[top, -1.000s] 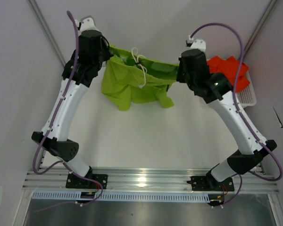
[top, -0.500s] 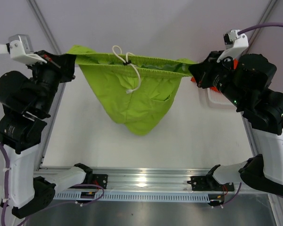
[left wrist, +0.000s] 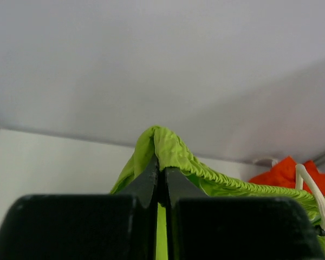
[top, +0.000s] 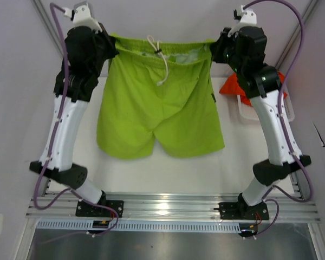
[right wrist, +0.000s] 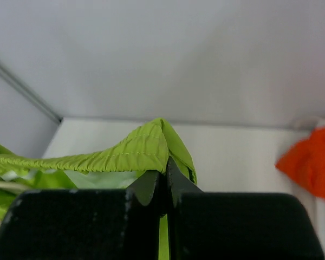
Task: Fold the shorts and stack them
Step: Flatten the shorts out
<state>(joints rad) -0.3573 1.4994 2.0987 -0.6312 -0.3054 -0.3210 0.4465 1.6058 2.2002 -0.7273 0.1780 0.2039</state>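
The lime green shorts [top: 157, 103] hang spread out in the air between my arms, legs down, with a white drawstring [top: 161, 62] at the waistband. My left gripper [top: 111, 44] is shut on the left waistband corner [left wrist: 165, 149]. My right gripper [top: 214, 46] is shut on the right waistband corner [right wrist: 151, 143]. The waistband is stretched taut at the far side of the table. The orange-red shorts [top: 234, 86] lie at the right, partly hidden behind my right arm; they also show in the left wrist view [left wrist: 292, 173] and the right wrist view [right wrist: 311, 160].
A white mesh basket [top: 284, 111] stands at the right edge, under the orange-red shorts. Grey walls close the far side and both sides. An aluminium rail [top: 168, 208] runs along the near edge with the arm bases.
Both arms have swung the green shorts from hanging bunched to hanging spread out with both legs open. The grippers have moved back toward the far wall, still holding the waistband.
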